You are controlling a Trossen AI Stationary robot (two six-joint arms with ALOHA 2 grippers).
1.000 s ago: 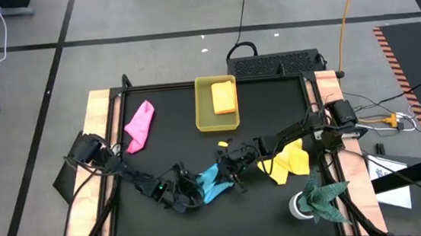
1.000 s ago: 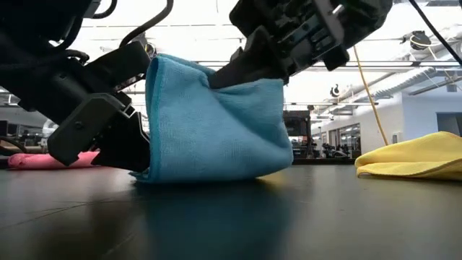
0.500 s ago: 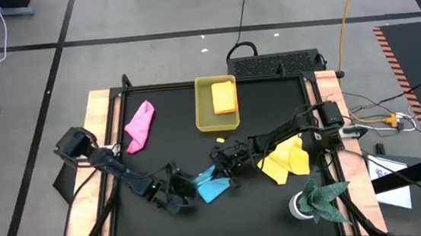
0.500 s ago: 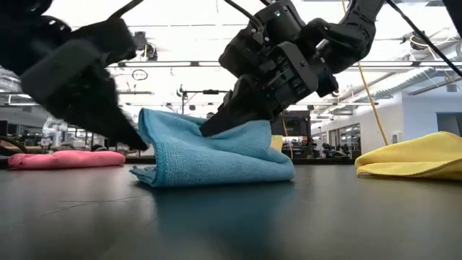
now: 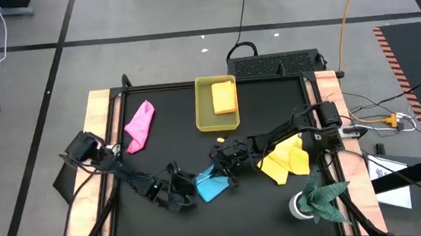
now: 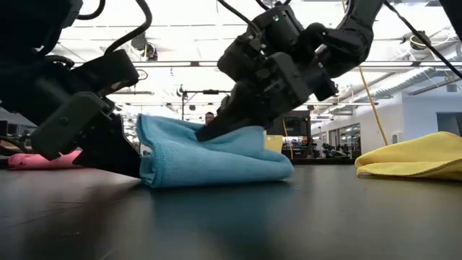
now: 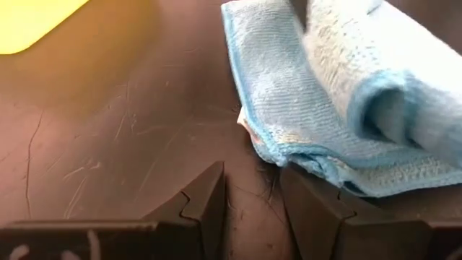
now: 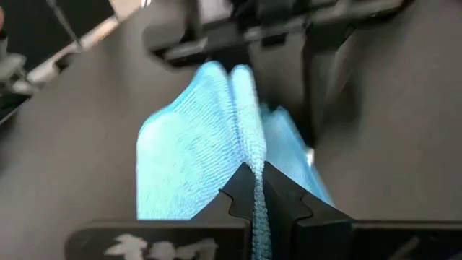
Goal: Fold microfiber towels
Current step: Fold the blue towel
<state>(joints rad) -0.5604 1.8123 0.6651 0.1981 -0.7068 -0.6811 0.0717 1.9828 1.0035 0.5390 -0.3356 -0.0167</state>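
Right now the light blue microfiber towel (image 5: 213,185) lies folded near the front edge of the black tabletop (image 5: 174,144). The right pincer (image 8: 254,189) is pressed together, pinching its raised upper fold. The left pincer (image 7: 253,198), fingers spread, rests on the tabletop just beside the towel's edge, holding nothing.
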